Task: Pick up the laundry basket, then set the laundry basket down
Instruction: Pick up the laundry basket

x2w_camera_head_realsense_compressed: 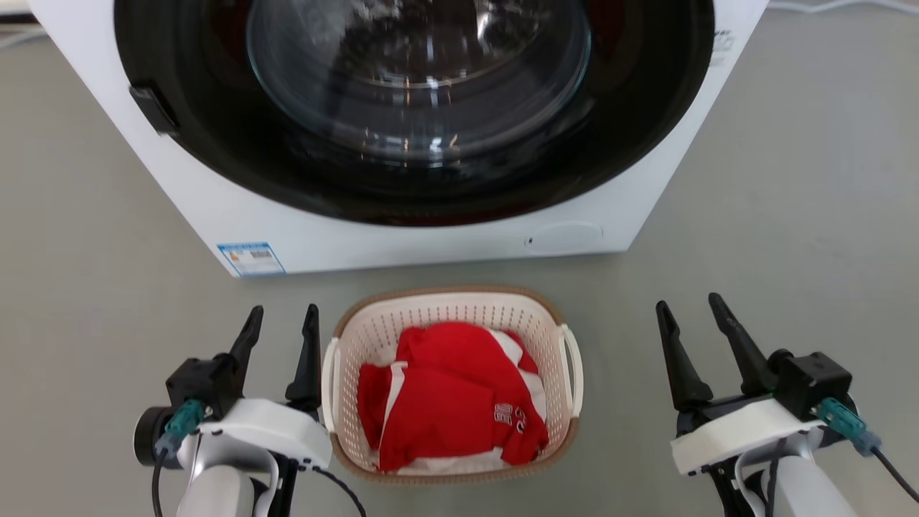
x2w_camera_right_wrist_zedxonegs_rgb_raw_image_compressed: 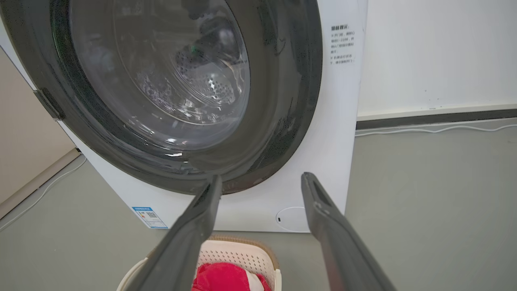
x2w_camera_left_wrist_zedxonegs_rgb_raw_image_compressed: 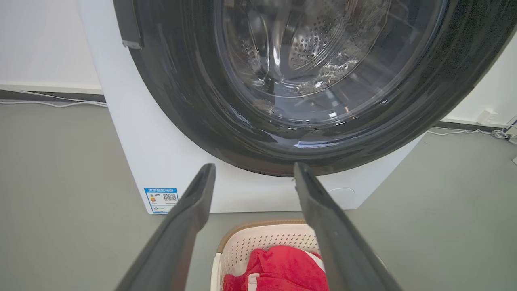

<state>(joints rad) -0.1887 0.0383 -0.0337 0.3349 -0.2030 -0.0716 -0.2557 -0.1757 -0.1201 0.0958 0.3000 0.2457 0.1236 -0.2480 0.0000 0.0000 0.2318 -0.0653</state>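
Both wide open, empty: my left claw [x2w_camera_head_realsense_compressed: 283, 310] just beside the laundry basket [x2w_camera_head_realsense_compressed: 445, 293], my right claw [x2w_camera_head_realsense_compressed: 687, 301] farther off

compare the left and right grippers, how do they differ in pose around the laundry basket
The left gripper sits close beside the laundry basket's left handle; the right gripper stands well off the right handle, bare floor between. The left gripper's inner finger stands nearly upright in the head view; the right gripper's fingers both lean toward the basket. Both are open, empty and point toward the washing machine.
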